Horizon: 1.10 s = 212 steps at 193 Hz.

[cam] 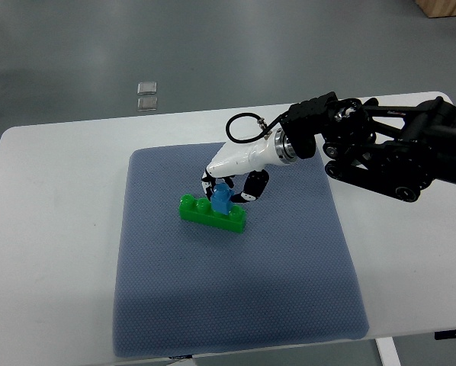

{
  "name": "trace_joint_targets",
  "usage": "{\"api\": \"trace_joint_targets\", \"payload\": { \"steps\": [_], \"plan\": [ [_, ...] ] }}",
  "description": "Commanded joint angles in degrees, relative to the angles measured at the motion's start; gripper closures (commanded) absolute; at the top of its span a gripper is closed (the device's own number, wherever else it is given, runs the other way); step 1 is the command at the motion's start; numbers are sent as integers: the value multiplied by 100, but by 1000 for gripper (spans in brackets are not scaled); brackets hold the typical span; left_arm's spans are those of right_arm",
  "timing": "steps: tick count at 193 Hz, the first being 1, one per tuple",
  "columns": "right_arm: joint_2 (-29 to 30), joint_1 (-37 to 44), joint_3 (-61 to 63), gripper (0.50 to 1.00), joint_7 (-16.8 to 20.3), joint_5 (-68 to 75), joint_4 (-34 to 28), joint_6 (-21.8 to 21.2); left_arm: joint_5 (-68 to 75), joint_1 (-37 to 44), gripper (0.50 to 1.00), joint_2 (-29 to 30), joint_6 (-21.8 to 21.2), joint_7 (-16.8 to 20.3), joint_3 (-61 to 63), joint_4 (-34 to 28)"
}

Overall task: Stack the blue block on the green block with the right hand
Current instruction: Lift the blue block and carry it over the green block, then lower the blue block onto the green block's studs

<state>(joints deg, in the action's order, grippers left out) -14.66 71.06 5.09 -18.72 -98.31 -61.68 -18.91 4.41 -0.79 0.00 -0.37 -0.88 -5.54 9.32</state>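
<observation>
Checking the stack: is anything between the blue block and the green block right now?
Nothing shows between them in the top view. The blue block, held by the right hand, sits against the top of the green block on the blue mat.

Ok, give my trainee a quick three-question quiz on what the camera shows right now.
1. True or false: the right hand has its fingers around the blue block.
2. Multiple choice: the green block lies on A) the bare white table, B) the blue-grey mat, C) the floor.
3. Fill in: the blue block sits at the top of the green block, near its ____ (middle / left end).

Key: 1 true. 2 B, the mat spread over the table. 3 middle. The left hand is out of view.
</observation>
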Motion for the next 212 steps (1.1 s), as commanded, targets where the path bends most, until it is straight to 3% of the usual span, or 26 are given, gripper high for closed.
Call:
{"api": "trace_joint_targets", "payload": {
  "steps": [1,212],
  "plan": [
    [34,5,0,979,0,-4,15,-7,-1,0,500,0,1,0,0,0],
    [341,-39,9,979,0,-30,306,45,-1,0,500,0,1,0,0,0]
  ]
}}
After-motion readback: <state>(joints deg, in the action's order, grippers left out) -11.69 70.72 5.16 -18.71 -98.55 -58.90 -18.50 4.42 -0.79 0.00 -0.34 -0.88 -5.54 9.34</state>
